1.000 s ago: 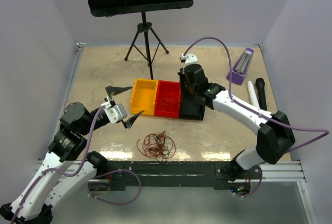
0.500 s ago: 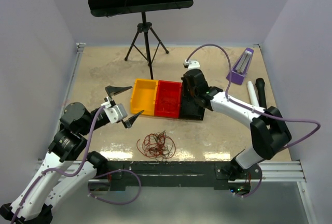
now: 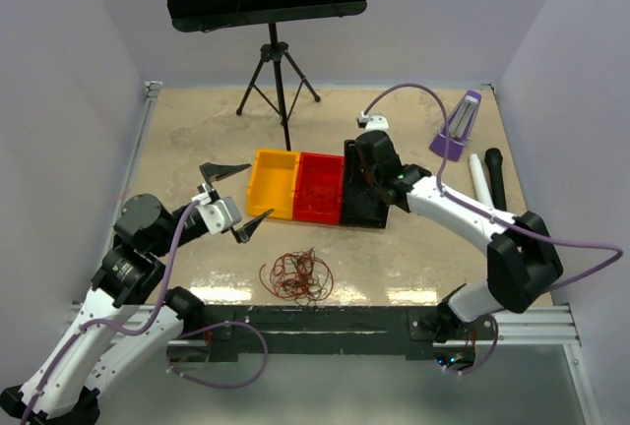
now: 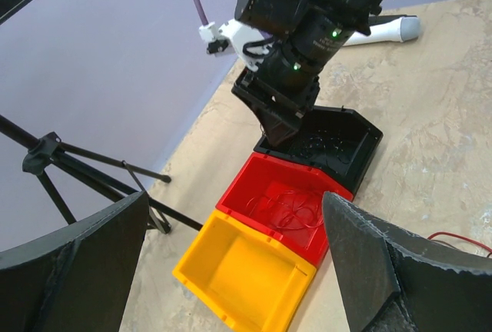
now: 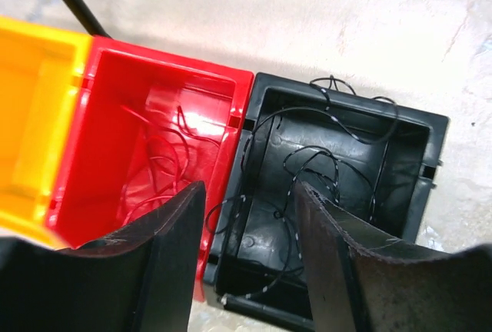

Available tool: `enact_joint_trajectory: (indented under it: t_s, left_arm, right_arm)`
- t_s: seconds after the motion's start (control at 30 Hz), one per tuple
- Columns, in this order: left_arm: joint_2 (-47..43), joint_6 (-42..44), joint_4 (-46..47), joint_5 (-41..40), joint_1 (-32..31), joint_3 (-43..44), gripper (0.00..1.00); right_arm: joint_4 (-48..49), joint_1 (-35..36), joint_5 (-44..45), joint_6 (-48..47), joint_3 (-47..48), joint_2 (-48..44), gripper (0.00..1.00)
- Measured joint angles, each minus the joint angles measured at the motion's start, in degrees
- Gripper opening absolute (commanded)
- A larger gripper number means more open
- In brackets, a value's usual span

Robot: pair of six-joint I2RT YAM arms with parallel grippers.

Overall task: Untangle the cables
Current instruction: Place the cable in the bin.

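Observation:
The cables point(image 3: 295, 276), a loopy clump of thin red and black wires, lie on the table near the front edge, between the arms. My left gripper point(image 3: 261, 190) hangs wide open above and left of the clump, holding nothing. In its wrist view the left gripper point(image 4: 236, 197) frames the yellow bin point(image 4: 246, 274) and the red bin point(image 4: 265, 174), which has red wire point(image 4: 290, 209) in it. My right gripper point(image 3: 356, 181) hovers over the black bin point(image 3: 366, 211). Seen from the wrist, the right gripper point(image 5: 250, 194) stands open, with black wire point(image 5: 311, 164) lying loose in the bin below.
Yellow point(image 3: 274, 184), red point(image 3: 319, 187) and black bins stand in a row at mid-table. A music stand's tripod point(image 3: 279, 81) is behind them. A purple holder point(image 3: 455, 132), a white cylinder point(image 3: 478, 177) and a black one point(image 3: 495, 171) lie at the right. Walls close in on three sides.
My right gripper has opened over the black bin, and its wrist has shifted slightly right. The left arm and the clump have not moved.

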Motion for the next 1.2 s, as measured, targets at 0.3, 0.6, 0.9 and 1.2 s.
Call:
enact_joint_trajectory:
  t_s: [0.3, 0.6, 0.9, 1.2]
  left_arm:
    - [0.0, 0.0, 0.0, 0.2, 0.0, 0.0, 0.98]
    - [0.0, 0.0, 0.0, 0.4, 0.0, 0.0, 0.98]
    - [-0.5, 0.2, 0.0, 0.1, 0.0, 0.0, 0.98]
    - [-0.5, 0.2, 0.0, 0.1, 0.0, 0.0, 0.98]
  right_arm:
    - [-3.5, -0.1, -0.1, 1.9, 0.1, -8.4, 0.33]
    - [-2.0, -0.4, 1.0, 2.2, 6.5, 0.1, 0.11]
    - [2.4, -0.4, 3.7, 7.1, -1.5, 1.9, 0.0]
    - [2.7, -0.4, 6.1, 9.6, -3.6, 3.4, 0.0]
